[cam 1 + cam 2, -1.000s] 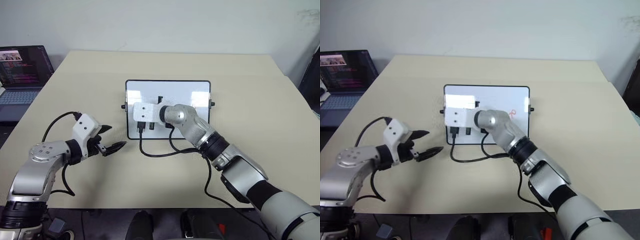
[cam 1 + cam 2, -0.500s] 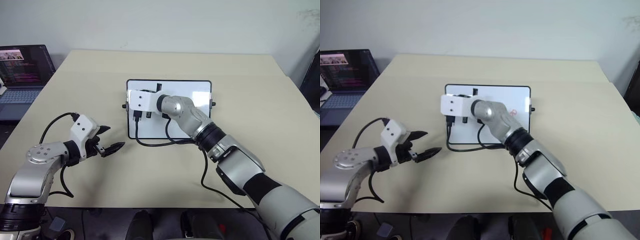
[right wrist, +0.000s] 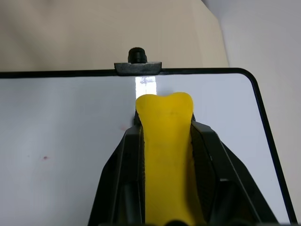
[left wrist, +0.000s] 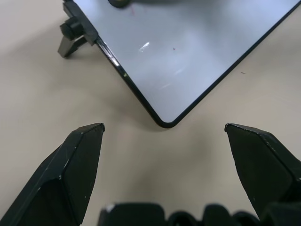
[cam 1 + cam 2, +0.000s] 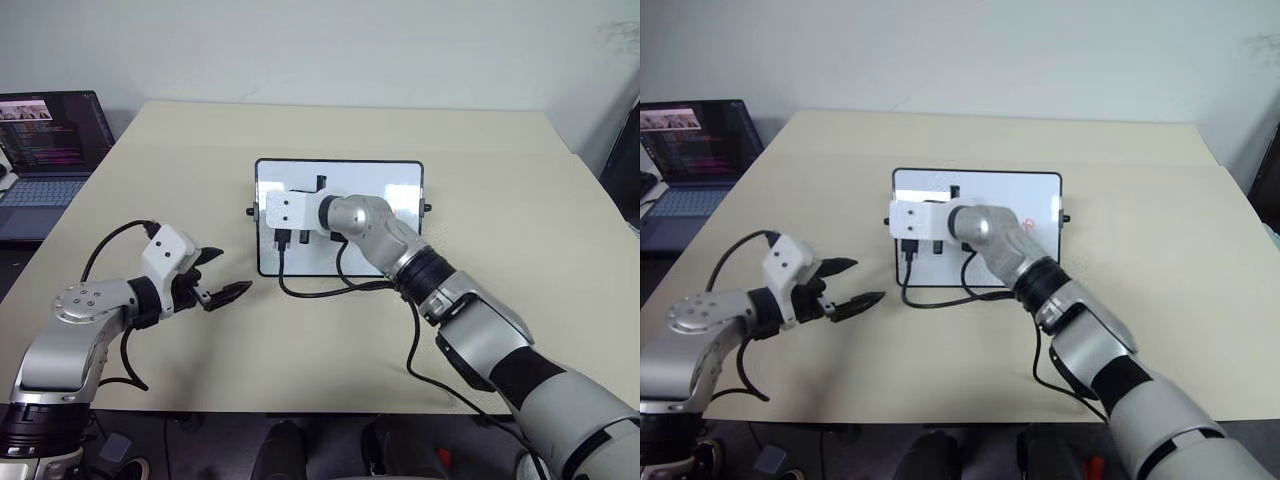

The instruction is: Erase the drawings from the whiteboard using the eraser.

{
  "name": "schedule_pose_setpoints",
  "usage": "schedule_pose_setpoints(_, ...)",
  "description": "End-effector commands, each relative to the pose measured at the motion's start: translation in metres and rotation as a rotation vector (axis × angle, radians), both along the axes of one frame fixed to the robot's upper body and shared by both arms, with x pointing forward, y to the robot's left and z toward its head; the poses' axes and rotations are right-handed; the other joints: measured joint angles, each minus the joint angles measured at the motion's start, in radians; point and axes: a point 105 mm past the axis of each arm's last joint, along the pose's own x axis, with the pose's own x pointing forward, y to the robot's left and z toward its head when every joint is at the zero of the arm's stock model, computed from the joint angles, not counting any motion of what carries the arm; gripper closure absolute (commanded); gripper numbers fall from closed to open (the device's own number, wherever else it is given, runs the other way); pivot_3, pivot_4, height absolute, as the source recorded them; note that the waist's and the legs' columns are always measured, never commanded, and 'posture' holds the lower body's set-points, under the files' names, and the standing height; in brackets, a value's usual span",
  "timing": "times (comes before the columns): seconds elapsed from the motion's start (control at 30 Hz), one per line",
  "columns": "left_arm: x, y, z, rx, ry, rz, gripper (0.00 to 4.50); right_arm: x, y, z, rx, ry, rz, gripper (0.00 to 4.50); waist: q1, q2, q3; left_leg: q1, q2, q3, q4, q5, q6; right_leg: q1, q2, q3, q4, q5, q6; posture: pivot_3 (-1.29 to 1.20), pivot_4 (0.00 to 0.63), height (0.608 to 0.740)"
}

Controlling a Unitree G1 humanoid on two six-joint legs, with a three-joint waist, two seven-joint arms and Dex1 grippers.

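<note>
The whiteboard lies flat at the table's middle, black-framed, with a knob on its left edge. My right arm reaches across it from the right, its white wrist housing over the board's left half. My right gripper is shut on the yellow eraser, whose tip lies on the white surface close to that knobbed edge. A trace of the red drawings shows right of the arm. My left gripper hovers open to the left of the board, near its front left corner.
An open laptop sits past the table's far left corner. Black cables from my right wrist loop over the board's near edge onto the table. Bare tabletop surrounds the board.
My right gripper has slid with the eraser from the board's near part toward its far side. The left gripper has stayed where it was, still open.
</note>
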Motion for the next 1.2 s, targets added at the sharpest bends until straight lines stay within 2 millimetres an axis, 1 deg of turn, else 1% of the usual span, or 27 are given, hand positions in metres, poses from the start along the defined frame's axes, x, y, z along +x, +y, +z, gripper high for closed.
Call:
schedule_pose_setpoints(0.03, 0.0, -0.005, 0.016, 0.003, -0.052, -0.053, 0.0, 0.0, -0.022, -0.031, -0.119, 0.104, -0.026, 3.5, 0.001, 0.0, 0.0, 0.0, 0.0, 0.0, 0.0, 0.0, 0.0, 0.0, 0.0, 0.0, 0.0, 0.0, 0.0, 0.0, 0.15, 0.74)
schedule_pose_setpoints(0.1, 0.001, -0.004, 0.018, 0.005, -0.056, -0.056, 0.0, -0.005, -0.024, -0.038, -0.147, 0.133, -0.009, 3.5, 0.001, 0.0, 0.0, 0.0, 0.0, 0.0, 0.0, 0.0, 0.0, 0.001, 0.0, 0.0, -0.001, 0.0, 0.0, 0.0, 0.15, 0.74)
schedule_pose_setpoints(0.17, 0.002, -0.005, 0.02, 0.003, -0.059, -0.066, 0.0, -0.005, -0.023, -0.037, -0.143, 0.119, -0.012, 3.5, -0.001, 0.0, 0.0, 0.001, 0.0, 0.0, 0.0, 0.0, 0.0, 0.001, 0.0, 0.0, 0.0, 0.0, 0.0, 0.0, 0.15, 0.74)
schedule_pose_setpoints(0.23, 0.001, -0.007, 0.02, 0.002, -0.053, -0.087, 0.0, 0.001, -0.022, -0.025, -0.102, 0.056, -0.041, 3.5, -0.001, 0.0, 0.0, 0.002, 0.0, 0.0, 0.0, 0.0, 0.0, 0.001, 0.0, 0.0, 0.001, 0.0, 0.0, 0.0, 0.15, 0.74)
schedule_pose_setpoints(0.3, -0.001, -0.01, 0.02, -0.004, -0.048, -0.111, 0.0, 0.009, -0.023, -0.008, -0.039, 0.0, -0.077, 3.5, -0.001, 0.0, 0.0, 0.002, 0.0, 0.0, 0.0, 0.0, 0.0, 0.001, 0.0, 0.0, 0.001, 0.0, 0.0, 0.0, 0.15, 0.74)
schedule_pose_setpoints(0.33, -0.001, -0.011, 0.02, -0.007, -0.048, -0.118, 0.0, 0.011, -0.024, -0.005, -0.027, -0.004, -0.086, 3.5, -0.001, 0.0, 0.0, 0.002, 0.0, 0.0, 0.0, 0.0, 0.0, 0.001, 0.0, 0.0, 0.001, 0.0, 0.0, 0.0, 0.15, 0.74)
schedule_pose_setpoints(0.4, -0.001, -0.013, 0.02, -0.009, -0.048, -0.125, 0.0, 0.011, -0.028, -0.011, -0.051, 0.022, -0.087, 3.5, 0.001, 0.0, 0.0, 0.002, 0.0, 0.0, 0.0, 0.001, 0.001, 0.001, 0.0, 0.0, 0.001, 0.0, 0.0, 0.0, 0.15, 0.74)
schedule_pose_setpoints(0.57, -0.002, -0.017, 0.019, -0.018, -0.044, -0.143, 0.0, -0.003, -0.034, -0.043, -0.149, 0.148, -0.045, 3.5, 0.002, 0.0, 0.0, 0.002, 0.0, 0.0, 0.0, 0.001, 0.001, 0.001, 0.0, 0.0, 0.001, 0.0, 0.0, 0.0, 0.15, 0.74)
schedule_pose_setpoints(0.63, -0.001, -0.018, 0.019, -0.02, -0.044, -0.149, 0.0, -0.007, -0.035, -0.047, -0.165, 0.169, -0.033, 3.5, 0.001, 0.0, 0.0, 0.002, 0.0, 0.0, 0.0, 0.001, 0.001, 0.001, 0.0, 0.0, 0.0, 0.0, 0.0, 0.0, 0.15, 0.74)
schedule_pose_setpoints(0.7, -0.001, -0.02, 0.019, -0.022, -0.042, -0.158, 0.0, -0.006, -0.035, -0.042, -0.152, 0.152, -0.041, 3.5, 0.001, 0.0, 0.0, 0.002, 0.0, 0.0, 0.0, 0.001, 0.001, 0.001, 0.0, 0.0, 0.0, 0.0, 0.0, 0.0, 0.15, 0.74)
schedule_pose_setpoints(0.73, -0.001, -0.02, 0.019, -0.023, -0.041, -0.162, 0.0, -0.003, -0.035, -0.036, -0.134, 0.123, -0.054, 3.5, 0.0, 0.0, 0.0, 0.002, 0.0, 0.0, 0.0, 0.001, 0.001, 0.001, 0.0, 0.0, 0.001, 0.0, 0.0, 0.0, 0.15, 0.74)
schedule_pose_setpoints(0.83, -0.001, -0.022, 0.019, -0.026, -0.038, -0.171, 0.0, 0.012, -0.036, -0.006, -0.027, 0.006, -0.119, 3.5, 0.0, 0.0, 0.0, 0.002, 0.0, 0.0, 0.0, 0.001, 0.001, 0.001, 0.0, 0.0, 0.001, 0.0, 0.0, 0.0, 0.15, 0.74)
schedule_pose_setpoints(0.9, 0.0, -0.023, 0.019, -0.028, -0.038, -0.177, 0.0, 0.017, -0.04, 0.0, -0.003, -0.004, -0.14, 3.5, 0.001, 0.0, 0.0, 0.002, 0.0, 0.0, 0.0, 0.001, 0.001, 0.001, 0.0, 0.0, 0.001, 0.0, 0.0, 0.0, 0.15, 0.74)
schedule_pose_setpoints(0.97, 0.0, -0.024, 0.019, -0.031, -0.038, -0.183, 0.0, 0.017, -0.046, -0.004, -0.021, 0.018, -0.147, 3.5, 0.003, 0.0, 0.0, 0.002, 0.0, 0.0, 0.0, 0.001, 0.002, 0.001, 0.0, 0.0, 0.001, 0.0, 0.0, 0.0, 0.15, 0.74)
schedule_pose_setpoints(1.03, 0.001, -0.026, 0.019, -0.034, -0.036, -0.191, 0.0, 0.013, -0.05, -0.017, -0.06, 0.07, -0.133, 3.5, 0.004, 0.0, 0.0, 0.002, -0.001, 0.001, 0.0, 0.001, 0.002, 0.002, 0.0, 0.0, 0.0, 0.0, 0.0, 0.0, 0.15, 0.74)
schedule_pose_setpoints(1.1, 0.002, -0.027, 0.019, -0.037, -0.035, -0.197, 0.0, 0.003, -0.047, -0.03, -0.096, 0.127, -0.091, 3.5, 0.004, 0.0, 0.0, 0.001, -0.001, 0.001, 0.0, 0.001, 0.002, 0.002, 0.0, 0.0, 0.0, 0.0, 0.0, 0.0, 0.15, 0.74)
schedule_pose_setpoints(1.13, 0.002, -0.028, 0.019, -0.038, -0.034, -0.202, 0.0, -0.003, -0.042, -0.034, -0.109, 0.147, -0.058, 3.5, 0.003, 0.0, 0.0, 0.001, -0.001, 0.001, 0.0, 0.001, 0.002, 0.002, 0.0, 0.0, 0.0, 0.0, 0.0, 0.0, 0.15, 0.74)
schedule_pose_setpoints(1.2, 0.002, -0.029, 0.018, -0.039, -0.032, -0.207, 0.0, -0.011, -0.035, -0.038, -0.118, 0.158, -0.025, 3.5, -0.001, 0.0, 0.0, 0.001, 0.0, 0.0, 0.0, 0.001, 0.002, 0.002, 0.0, 0.0, 0.0, 0.0, 0.0, 0.0, 0.15, 0.74)
